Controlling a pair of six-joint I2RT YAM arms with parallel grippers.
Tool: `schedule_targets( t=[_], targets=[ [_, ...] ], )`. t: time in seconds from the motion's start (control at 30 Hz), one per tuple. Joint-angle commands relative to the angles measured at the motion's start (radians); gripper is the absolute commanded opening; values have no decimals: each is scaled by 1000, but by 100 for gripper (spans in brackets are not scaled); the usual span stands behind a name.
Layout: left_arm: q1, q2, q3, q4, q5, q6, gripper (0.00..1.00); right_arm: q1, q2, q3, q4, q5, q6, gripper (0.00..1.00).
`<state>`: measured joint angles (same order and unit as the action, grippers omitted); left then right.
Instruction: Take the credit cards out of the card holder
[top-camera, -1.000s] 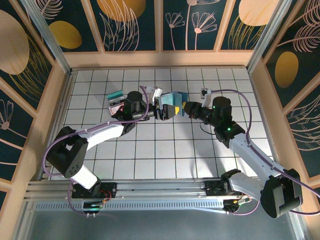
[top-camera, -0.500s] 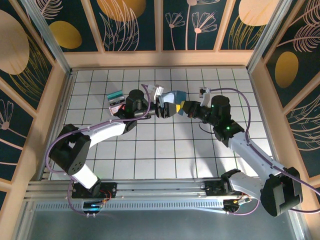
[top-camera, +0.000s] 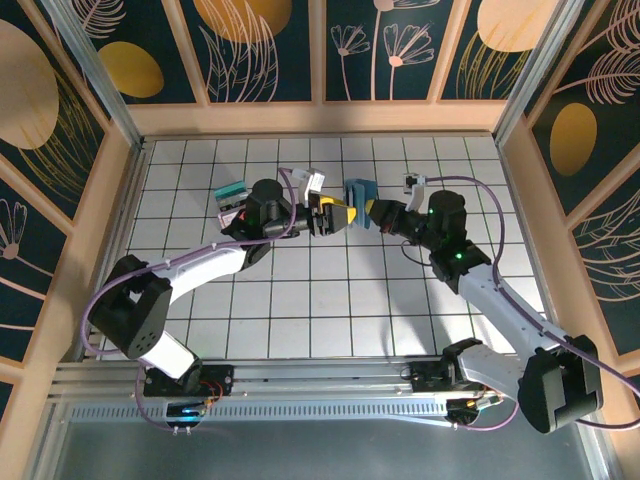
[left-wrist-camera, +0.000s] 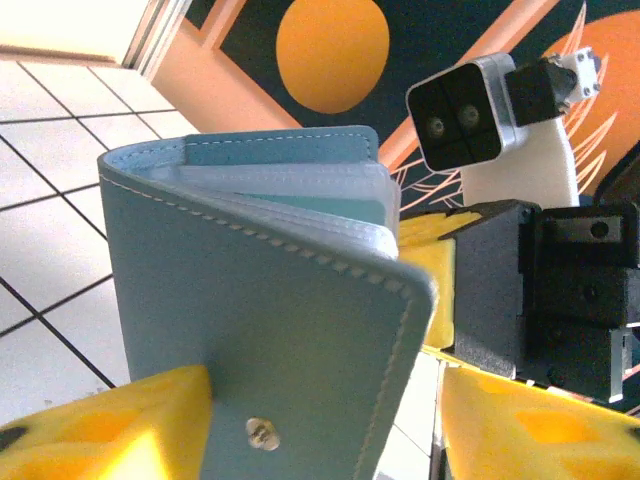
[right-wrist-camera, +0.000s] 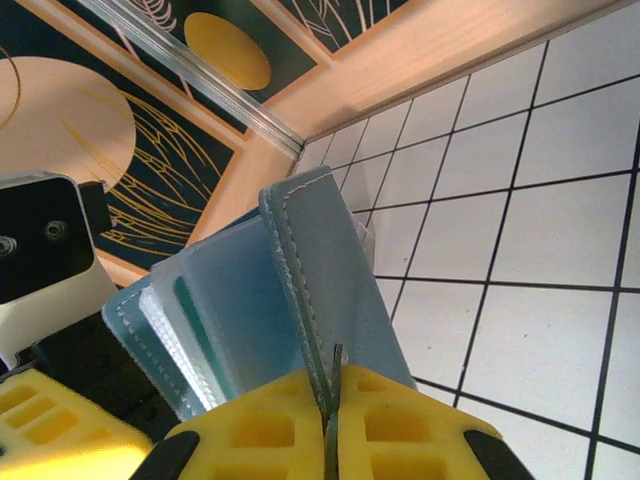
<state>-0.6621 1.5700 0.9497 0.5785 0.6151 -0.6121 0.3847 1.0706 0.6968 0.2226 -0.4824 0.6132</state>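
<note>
Slate-blue and stitched along its edge, the card holder (top-camera: 358, 191) hangs above the white tiled table (top-camera: 300, 300) near the far middle, raised between the two arms. It stands roughly upright and is partly folded, its two panels spread in a narrow V.

The right gripper (top-camera: 374, 212) has the holder. In the right wrist view its yellow fingers (right-wrist-camera: 400, 420) are pressed together on the lower edge of one outer panel, with the thin cover pinched between them. Beside that panel, clear plastic sleeves fan out, and a teal credit card (right-wrist-camera: 198, 325) shows through them, tucked inside the holder.

The left gripper (top-camera: 343, 215) faces the holder from the other side. In the left wrist view its yellow fingers (left-wrist-camera: 120, 425) stand partly apart at the bottom of the picture. One lies against the lower corner of the near panel, close to a small metal snap stud (left-wrist-camera: 262, 430). The other sits clear of the panel's stitched edge, with a gap between them. The fingers straddle the holder's lower edge without clamping it. Past the holder, the same view takes in the right gripper's black body and its wrist camera (left-wrist-camera: 465, 110).

Well to the left, just beside the left arm's wrist, a small pile of teal and pink cards (top-camera: 232, 201) lies flat on the tiles, apart from the holder.
</note>
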Motion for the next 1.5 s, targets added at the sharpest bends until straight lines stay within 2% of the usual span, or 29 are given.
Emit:
schedule_targets(
  t=[0.0,0.1,0.23,0.33,0.8,1.0,1.07,1.17,1.3,1.47],
  targets=[
    [-5,-25,-10,9,-6,20,57,-6,-5,-5,89,-71,19,0],
    [-5,-17,-4,10,-13,18,56,-6,-3,-13,123,-113,31,0],
    [-5,0,8,11,-16,12,64,1,-2,-12,137,-142,33,0],
    [-5,6,12,12,-16,12,63,5,-6,-5,127,-140,25,0],
    [-5,-16,9,-17,-70,35,33,12,-9,7,119,-148,12,0],
    [-6,-51,-3,-54,-147,63,18,25,-16,45,0,-64,-43,1],
    [-4,-57,-3,-71,-158,79,14,31,-13,61,-41,-32,-61,7],
    [-5,-56,5,-98,-157,94,8,40,-2,89,-74,-14,-82,22],
    [-9,-57,9,-106,-149,108,7,47,14,124,-103,11,-96,42],
    [-13,-58,13,-122,-155,130,6,49,42,154,-131,31,-96,58]
  ],
)
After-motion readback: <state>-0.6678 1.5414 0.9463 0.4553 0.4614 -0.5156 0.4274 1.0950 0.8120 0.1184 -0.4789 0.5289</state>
